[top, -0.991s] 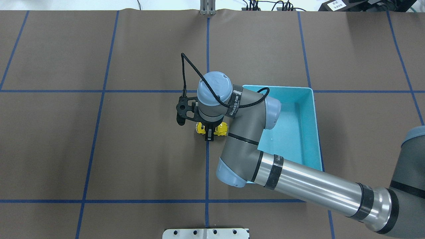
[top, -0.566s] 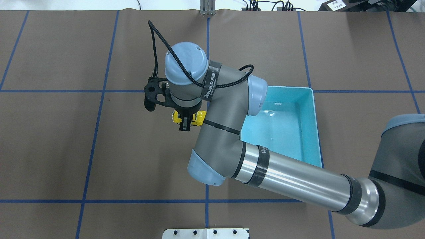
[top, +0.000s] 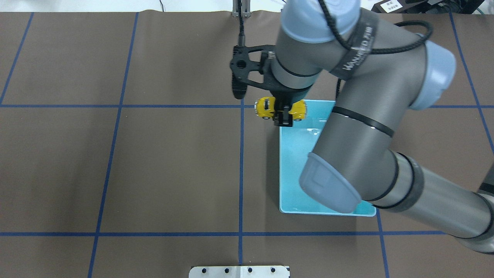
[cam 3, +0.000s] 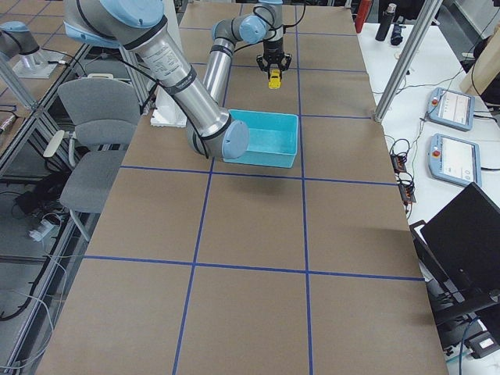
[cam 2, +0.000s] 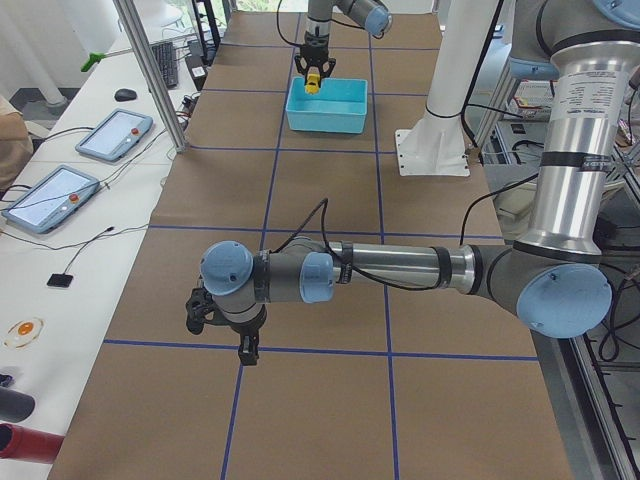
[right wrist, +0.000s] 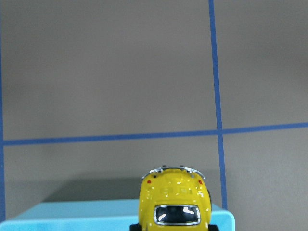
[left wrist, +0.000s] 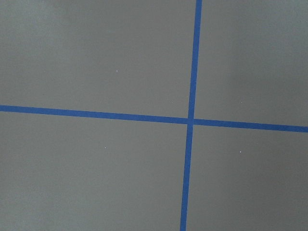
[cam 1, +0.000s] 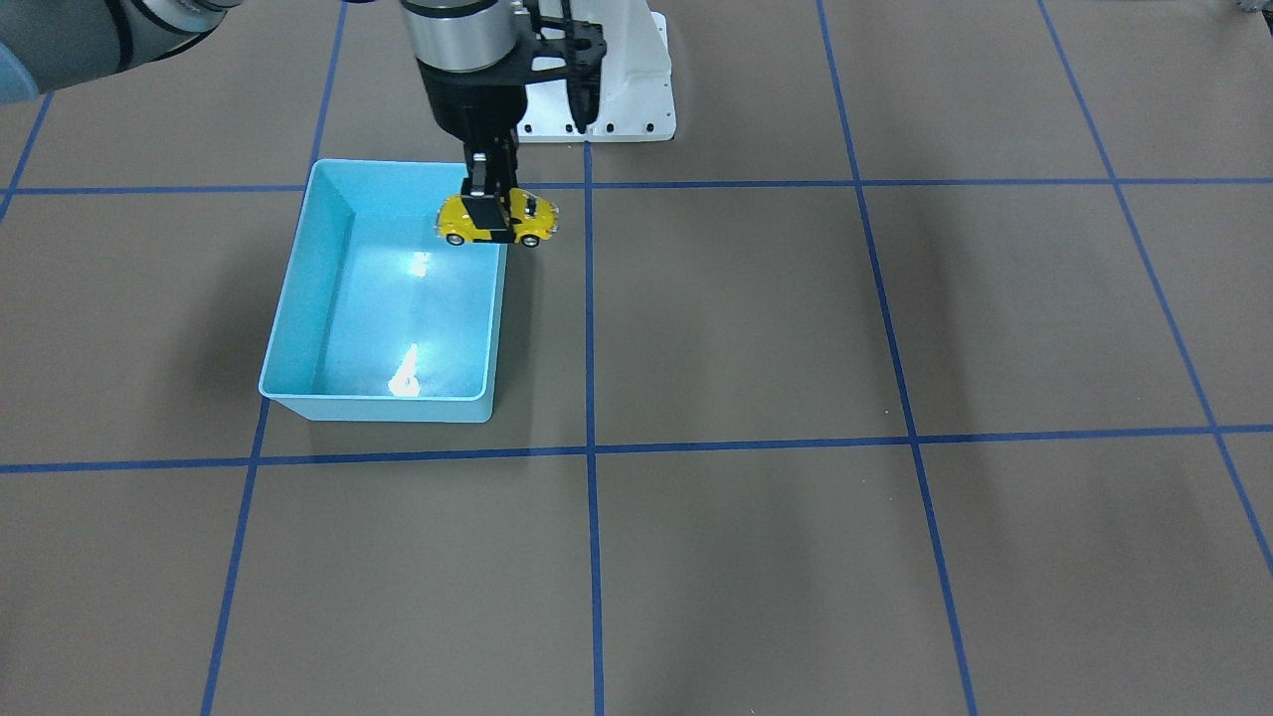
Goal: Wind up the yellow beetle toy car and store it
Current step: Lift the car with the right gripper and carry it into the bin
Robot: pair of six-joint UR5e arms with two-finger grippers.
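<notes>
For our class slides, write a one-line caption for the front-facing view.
Right hand holds the yellow beetle toy car over a corner of the turquoise bin.

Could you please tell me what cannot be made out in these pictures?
The left gripper: seen only in the exterior left view, small and dark; its jaws cannot be judged.
The yellow beetle toy car: its middle is covered by the right gripper; the right wrist view's bottom edge cuts off its lower part.
The turquoise bin: the right arm hides much of it overhead.
</notes>
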